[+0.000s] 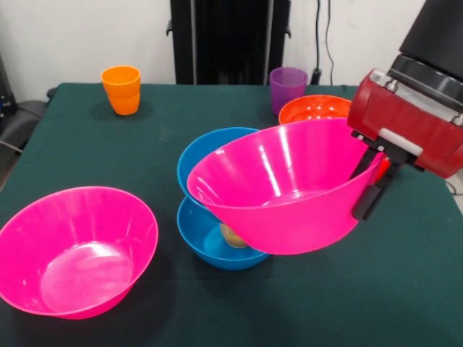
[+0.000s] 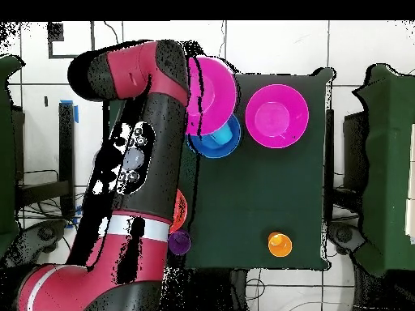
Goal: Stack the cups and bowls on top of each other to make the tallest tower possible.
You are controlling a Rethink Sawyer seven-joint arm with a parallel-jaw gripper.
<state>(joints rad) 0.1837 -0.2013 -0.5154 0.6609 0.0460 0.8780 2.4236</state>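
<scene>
While the held pink bowl [image 1: 286,189] hangs tilted just over the tower [image 1: 217,217], its mouth faces up and toward the camera in the front view, its rim's long line running from low beside the upper blue bowl [image 1: 206,148] to high at the gripper [image 1: 372,177]. The gripper's fingers are closed on that high rim, one dark finger showing down the outside wall; they pinch the wall, not the whole bowl.

Beneath it the tower stands as a lower blue bowl [image 1: 210,246] with a pale cup [image 1: 233,235] inside and the upper blue bowl resting above.

To set it well, I judge the bowl should be levelled first, centred over the upper blue bowl, then lowered slowly and released only once it sits steady; a tilted landing could slide off or tip the stack.

Left of the tower, nearer the camera, lies the second pink bowl [image 1: 76,249]. Behind the tower stand the orange-red bowl [image 1: 311,108] and purple cup [image 1: 288,87], close together; the orange cup [image 1: 121,89] is well apart, far left of it.
</scene>
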